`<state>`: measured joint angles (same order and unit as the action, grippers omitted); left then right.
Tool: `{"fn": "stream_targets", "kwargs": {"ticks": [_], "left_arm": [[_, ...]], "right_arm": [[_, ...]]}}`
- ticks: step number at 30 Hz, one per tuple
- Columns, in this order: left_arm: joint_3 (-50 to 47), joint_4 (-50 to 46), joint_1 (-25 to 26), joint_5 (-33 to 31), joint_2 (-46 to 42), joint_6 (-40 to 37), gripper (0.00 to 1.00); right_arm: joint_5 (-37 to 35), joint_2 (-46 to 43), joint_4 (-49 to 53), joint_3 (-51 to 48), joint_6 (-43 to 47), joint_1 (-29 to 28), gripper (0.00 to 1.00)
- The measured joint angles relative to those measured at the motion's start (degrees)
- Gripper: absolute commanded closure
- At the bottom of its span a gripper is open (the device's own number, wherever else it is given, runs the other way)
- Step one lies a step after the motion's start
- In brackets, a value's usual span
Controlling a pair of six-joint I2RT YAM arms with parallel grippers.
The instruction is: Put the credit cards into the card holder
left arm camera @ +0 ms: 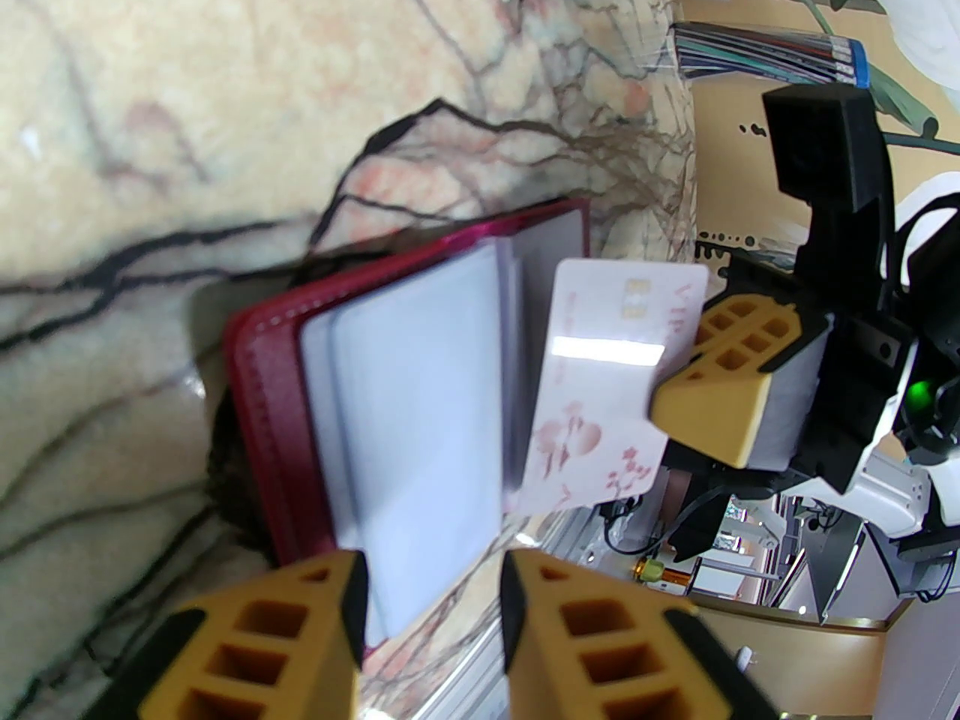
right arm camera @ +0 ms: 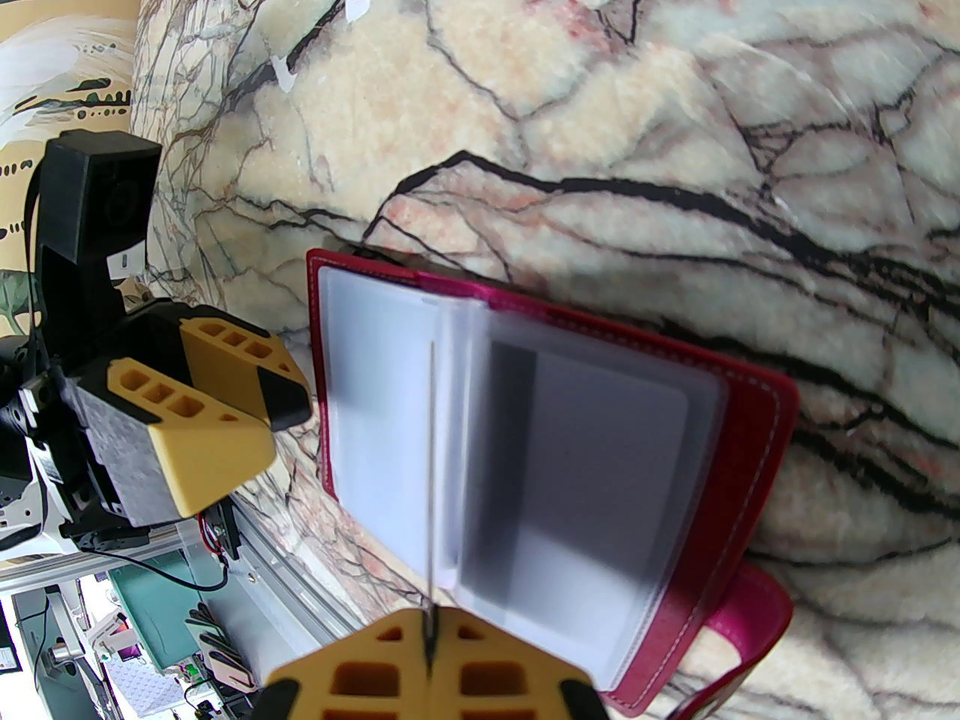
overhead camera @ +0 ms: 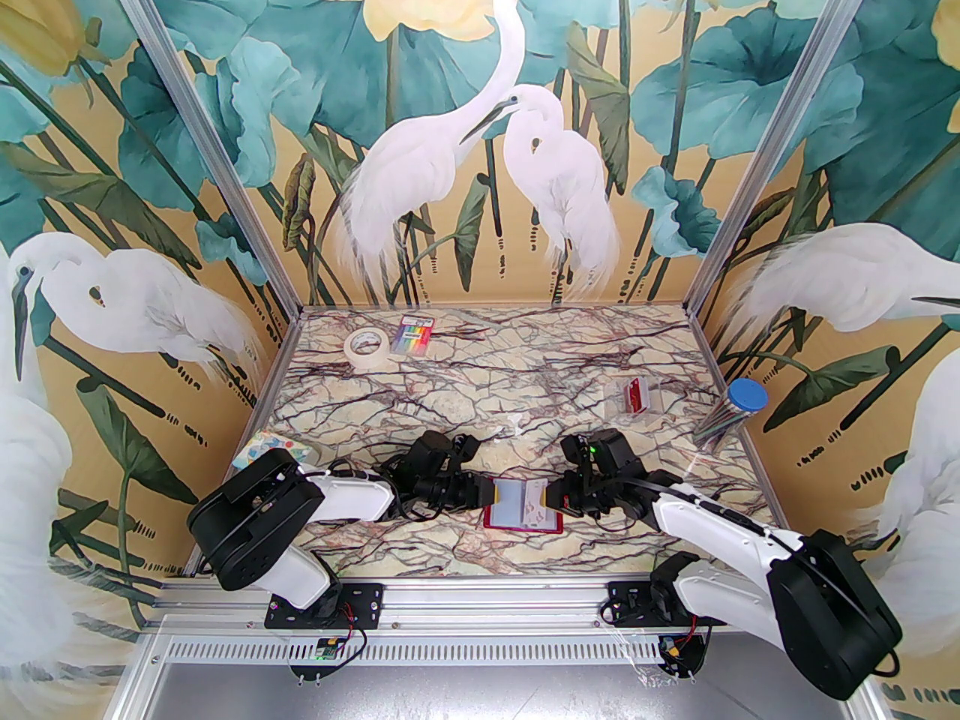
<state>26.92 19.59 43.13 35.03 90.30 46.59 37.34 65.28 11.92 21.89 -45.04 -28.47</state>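
The card holder (overhead camera: 508, 505) is a dark red wallet lying open near the table's front edge, its clear sleeves (right arm camera: 585, 462) fanned up. My right gripper (overhead camera: 553, 503) is shut on a pale credit card (left arm camera: 600, 379) printed with pink blossoms. It holds the card on edge over the right-hand sleeves; the right wrist view shows it as a thin line (right arm camera: 433, 477). My left gripper (left arm camera: 435, 627) sits at the holder's left edge (left arm camera: 262, 402), jaws apart, a sleeve corner reaching into the gap. The table shows between its fingers.
At the back left lie a roll of masking tape (overhead camera: 367, 343) and a rainbow-striped packet (overhead camera: 416, 334). A small clear case (overhead camera: 634, 396) with something red inside and a blue-lidded tube (overhead camera: 731, 409) lie at the right. A patterned packet (overhead camera: 274, 447) sits by the left wall.
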Motion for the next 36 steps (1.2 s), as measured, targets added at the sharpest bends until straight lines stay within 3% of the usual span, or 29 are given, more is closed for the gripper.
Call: {"fn": "stream_targets", "kwargs": {"ticks": [36], "left_arm": [[0.0,0.0,0.8,-1.0,0.8,0.8,0.64]], "right_arm": [[0.9,4.3,-3.9,-0.1,-0.2,0.0,1.00]]}}
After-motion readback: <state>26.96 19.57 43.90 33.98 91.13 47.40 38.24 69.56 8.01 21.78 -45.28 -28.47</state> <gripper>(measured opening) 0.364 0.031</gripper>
